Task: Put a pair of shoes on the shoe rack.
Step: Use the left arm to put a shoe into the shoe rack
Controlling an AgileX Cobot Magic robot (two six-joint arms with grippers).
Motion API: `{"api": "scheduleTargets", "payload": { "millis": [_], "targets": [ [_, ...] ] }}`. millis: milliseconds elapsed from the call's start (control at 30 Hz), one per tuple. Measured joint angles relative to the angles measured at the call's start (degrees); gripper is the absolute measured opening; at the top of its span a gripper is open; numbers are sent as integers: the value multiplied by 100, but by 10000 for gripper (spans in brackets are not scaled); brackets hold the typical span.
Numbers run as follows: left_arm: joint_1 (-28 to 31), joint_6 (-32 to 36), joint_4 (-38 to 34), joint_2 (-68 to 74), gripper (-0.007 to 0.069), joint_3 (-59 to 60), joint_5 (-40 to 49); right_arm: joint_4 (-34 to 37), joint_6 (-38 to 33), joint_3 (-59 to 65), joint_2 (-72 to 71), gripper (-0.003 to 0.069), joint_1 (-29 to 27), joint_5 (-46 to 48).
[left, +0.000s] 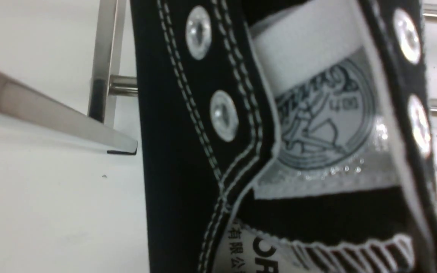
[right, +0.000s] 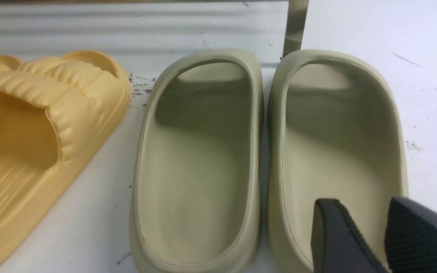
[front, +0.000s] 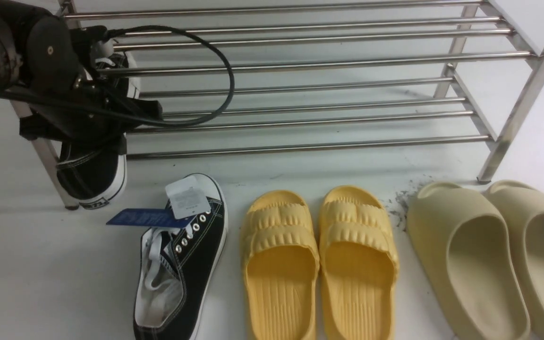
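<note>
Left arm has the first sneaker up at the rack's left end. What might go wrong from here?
1. The held sneaker hangs heel-down beside the shoe rack's left front leg; it may snag there.
2. The arm's cable loop droops across the tubes and might catch.
3. The floor sneaker has loose tags that could get gripped instead.

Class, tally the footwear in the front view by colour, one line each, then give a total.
Black sneakers: 2
Yellow slides: 2
Beige slides: 2
Total: 6
</note>
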Motion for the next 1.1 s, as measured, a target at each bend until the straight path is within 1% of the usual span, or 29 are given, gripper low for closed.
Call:
{"api": "scheduleTargets", "payload": {
  "millis": [300, 1100],
  "targets": [
    [0, 132, -23, 271, -4, -29, -20, 0, 0, 0, 0, 239, 0, 0],
    [0, 139, 5, 277, -4, -48, -90, 0, 0, 0, 0, 239, 0, 0]
  ]
}}
